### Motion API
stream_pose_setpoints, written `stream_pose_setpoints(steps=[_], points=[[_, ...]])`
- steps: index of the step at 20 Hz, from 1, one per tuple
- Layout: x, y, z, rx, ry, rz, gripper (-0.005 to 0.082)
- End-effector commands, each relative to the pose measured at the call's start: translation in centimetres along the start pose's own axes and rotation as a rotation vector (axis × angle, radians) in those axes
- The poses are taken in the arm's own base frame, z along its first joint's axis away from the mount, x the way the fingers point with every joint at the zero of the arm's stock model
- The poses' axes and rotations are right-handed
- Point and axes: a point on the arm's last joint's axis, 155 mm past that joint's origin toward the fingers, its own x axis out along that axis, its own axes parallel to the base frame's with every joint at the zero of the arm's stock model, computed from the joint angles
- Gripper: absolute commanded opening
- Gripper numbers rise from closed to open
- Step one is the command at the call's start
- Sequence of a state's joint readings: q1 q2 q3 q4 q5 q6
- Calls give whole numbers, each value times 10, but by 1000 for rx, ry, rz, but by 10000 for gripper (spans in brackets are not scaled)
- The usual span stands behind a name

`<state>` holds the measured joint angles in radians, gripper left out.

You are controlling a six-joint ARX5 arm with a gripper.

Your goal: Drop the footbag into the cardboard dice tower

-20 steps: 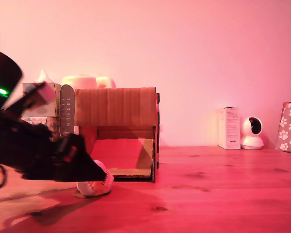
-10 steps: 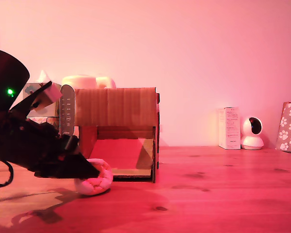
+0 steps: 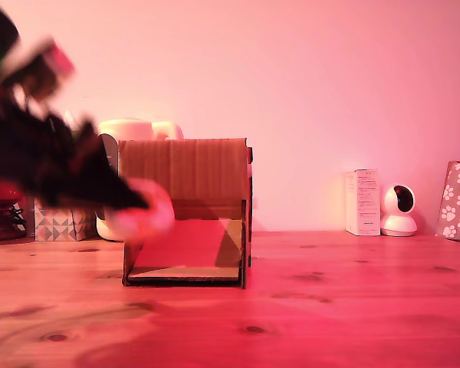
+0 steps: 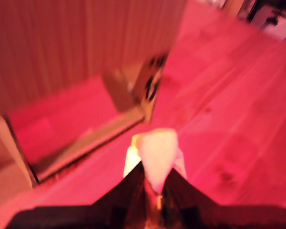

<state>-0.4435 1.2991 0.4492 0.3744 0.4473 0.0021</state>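
The footbag (image 3: 142, 208) is off the table, a blurred pale ball held in front of the dice tower's left front corner in the exterior view. My gripper (image 3: 138, 205) is shut on it, the dark arm slanting up to the exterior view's left. The wrist view shows the footbag (image 4: 157, 155) pinched between the two dark fingers (image 4: 131, 188), with the table well below. The cardboard dice tower (image 3: 185, 170) stands just behind, brown and ribbed, its wide lower opening (image 3: 190, 244) showing a sloped floor. It fills the wrist view's upper part as the cardboard dice tower (image 4: 81, 47).
A patterned tissue box (image 3: 64, 222) and a pale rounded appliance (image 3: 138, 129) sit behind the tower. A white carton (image 3: 362, 202), a small white camera (image 3: 399, 210) and a paw-print bag (image 3: 458, 201) stand at the exterior view's right. Wooden tabletop (image 3: 330, 307) spreads in front.
The footbag has been lifted off the table in my shut gripper. The arm has swung upward fast, blurring both views, and the ball now hangs level with the tower's opening top.
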Motion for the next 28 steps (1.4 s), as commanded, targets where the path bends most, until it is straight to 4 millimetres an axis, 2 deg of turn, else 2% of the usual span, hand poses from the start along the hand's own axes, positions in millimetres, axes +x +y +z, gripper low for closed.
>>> stream_pose_setpoints(steps=[1,5,10,14,16,18,21,24,28], points=[[-8,-6,11,14,-32,-7,-23],[-27,-15,43,66,-137,-6,-23],[-40,-20,85,142,-296,-4,-24],[-53,-15,124,208,-444,61,-23],[-53,-10,138,234,-464,89,-24],[-45,-5,151,257,-463,101,-24],[-20,7,165,237,-418,100,-23],[14,27,165,176,-278,113,-23],[45,47,167,108,-121,129,-23]])
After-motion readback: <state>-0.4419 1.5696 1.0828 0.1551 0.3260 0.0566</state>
